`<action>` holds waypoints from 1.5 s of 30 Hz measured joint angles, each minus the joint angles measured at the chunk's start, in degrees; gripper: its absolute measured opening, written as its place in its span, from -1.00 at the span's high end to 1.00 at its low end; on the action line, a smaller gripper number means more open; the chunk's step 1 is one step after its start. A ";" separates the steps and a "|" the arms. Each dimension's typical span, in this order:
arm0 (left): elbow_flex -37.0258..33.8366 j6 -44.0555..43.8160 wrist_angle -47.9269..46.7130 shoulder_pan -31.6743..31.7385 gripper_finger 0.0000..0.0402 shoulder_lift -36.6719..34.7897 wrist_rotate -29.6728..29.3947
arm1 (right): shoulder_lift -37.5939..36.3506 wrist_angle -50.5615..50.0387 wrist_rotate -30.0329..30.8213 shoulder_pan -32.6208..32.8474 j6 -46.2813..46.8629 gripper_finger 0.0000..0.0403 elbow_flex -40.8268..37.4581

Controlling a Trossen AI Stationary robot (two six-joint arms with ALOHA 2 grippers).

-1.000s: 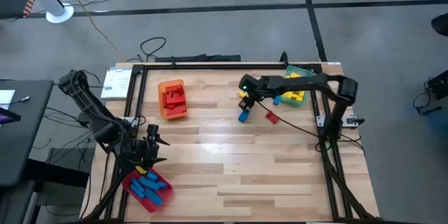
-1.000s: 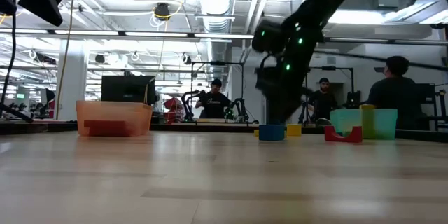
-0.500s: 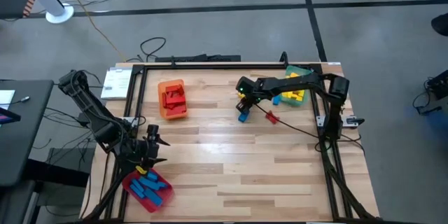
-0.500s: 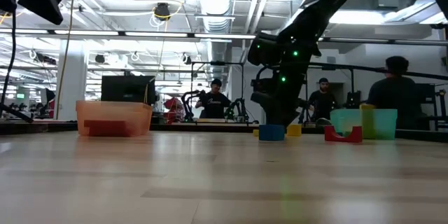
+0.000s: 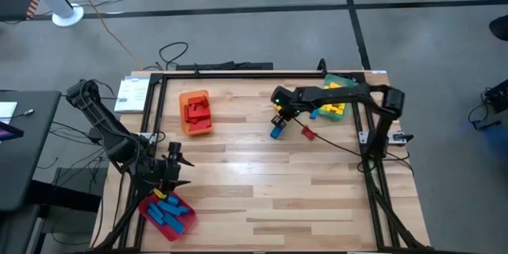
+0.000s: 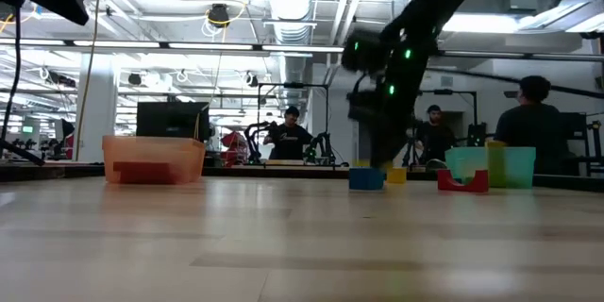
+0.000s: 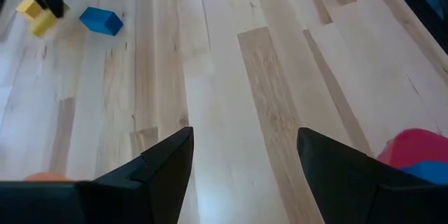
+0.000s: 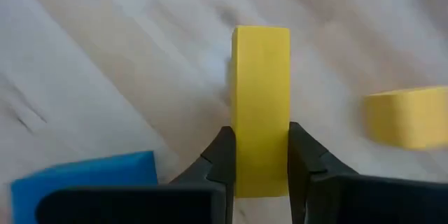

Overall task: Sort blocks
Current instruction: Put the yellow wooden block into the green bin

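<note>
My right gripper (image 5: 278,116) is at the table's far right part, shut on a yellow block (image 8: 260,105). A second yellow block (image 8: 409,116) and a blue block (image 5: 276,132) lie on the wood beside it, and a red block (image 5: 308,133) lies a little to their right. The green tray (image 5: 334,100) behind holds yellow blocks. My left gripper (image 7: 241,161) hangs open over bare wood at the near left, next to the red tray (image 5: 169,213) of blue blocks. My right gripper pinches the yellow block's two long sides (image 8: 241,155) between its two fingers, near one end, and the rest of the bar juts out past the fingertips. The fingers come from above, slanting in from the table's right. In the low view the block (image 6: 360,163) seems just clear of the table.
An orange tray (image 5: 196,113) with red blocks stands at the far left of the wood. A black frame (image 5: 238,70) borders the table. The middle and near right of the wood are bare. People and other arms show in the room behind.
My right gripper dipped down to the table beside the blue block, took hold of the yellow block and has come up a little with it. The blue and red blocks have stayed where they were.
</note>
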 joint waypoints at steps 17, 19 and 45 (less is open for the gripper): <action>0.00 16.13 11.61 11.54 -0.25 6.87 -0.04 | -22.62 -40.01 15.09 -4.26 20.65 0.61 0.26; 0.00 17.72 14.11 13.53 -0.25 8.86 -0.02 | -22.63 -42.25 15.79 -5.70 21.96 0.61 0.22; -0.02 23.80 47.89 32.85 -0.25 36.55 3.50 | -12.66 -40.68 17.19 -18.95 14.05 0.00 0.22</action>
